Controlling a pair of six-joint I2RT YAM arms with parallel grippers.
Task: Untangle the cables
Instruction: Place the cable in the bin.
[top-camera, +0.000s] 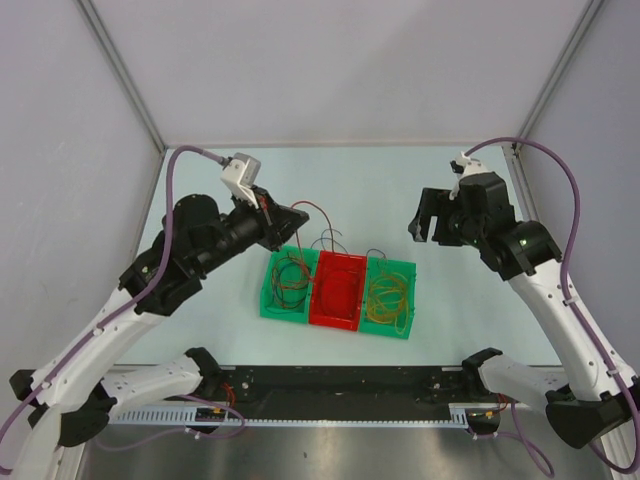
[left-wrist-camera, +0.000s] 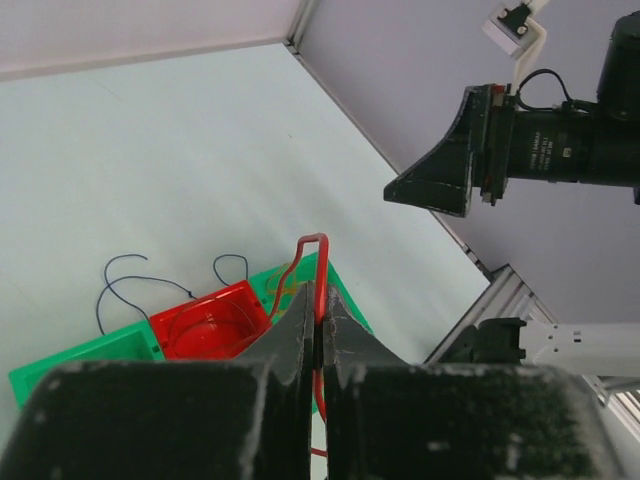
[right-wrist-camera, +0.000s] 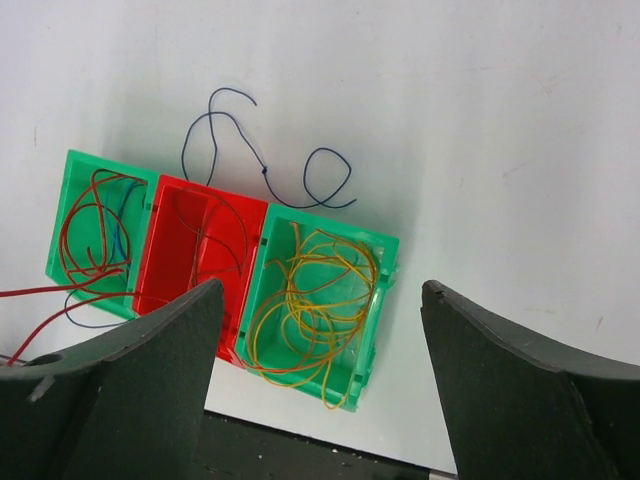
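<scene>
Bins (top-camera: 338, 322), 3 in a row, sit mid-table with tabletop (top-camera: 330, 180) showing on every side. Yellow cables (right-wrist-camera: 292, 300) fill the right green bin (right-wrist-camera: 335, 222), and a blue cable (right-wrist-camera: 262, 170) lies behind the row. Left gripper (left-wrist-camera: 318, 300), raised near the left green bin (right-wrist-camera: 110, 164), is clamped on a red cable (left-wrist-camera: 311, 238). Right gripper (right-wrist-camera: 322, 292) hovers high, its jaws apart.

A pale green-white table (top-camera: 200, 190) carries three open bins touching in a row, below and between the left gripper (top-camera: 268, 208) and the right gripper (top-camera: 424, 222): a green bin (top-camera: 266, 296) nearest the left gripper, a red bin (top-camera: 335, 320) in the middle, another green bin (top-camera: 388, 333) nearest the right gripper. A thin blue cable (right-wrist-camera: 263, 172) loops on the bare surface just beyond them.
</scene>
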